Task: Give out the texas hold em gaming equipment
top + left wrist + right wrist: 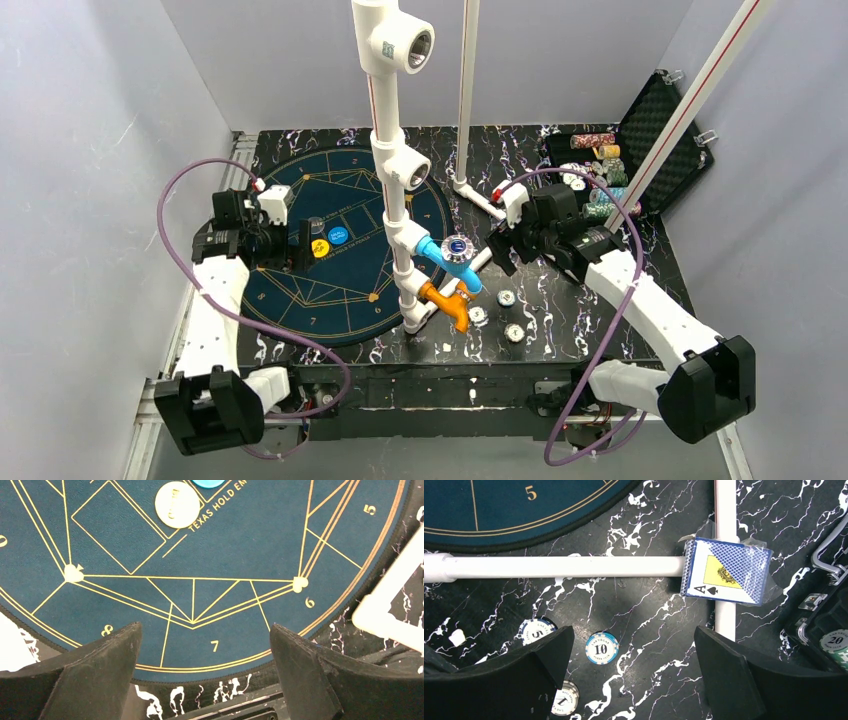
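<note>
A yellow chip [320, 248] and a blue chip [338, 236] lie on the round dark-blue mat [340, 290]. My left gripper [298, 243] is open and empty just left of them. In the left wrist view the yellow chip [177, 504] and blue chip [207, 482] lie beyond the open left gripper [205, 626]. My right gripper [503, 248] hovers open and empty over the marble table. Its wrist view shows the right gripper [633, 629] above a "10" chip [602, 648], a "5" chip [536, 630] and a "1" chip [565, 697]. A blue-backed card deck [726, 572] lies on a pipe.
A white PVC pipe frame [390, 150] with blue and orange fittings rises mid-table, and its base pipes [564, 566] run along the tabletop. An open black case [655, 140] with stacked chips [600, 165] stands at the back right. Three loose chips [507, 298] lie right of the mat.
</note>
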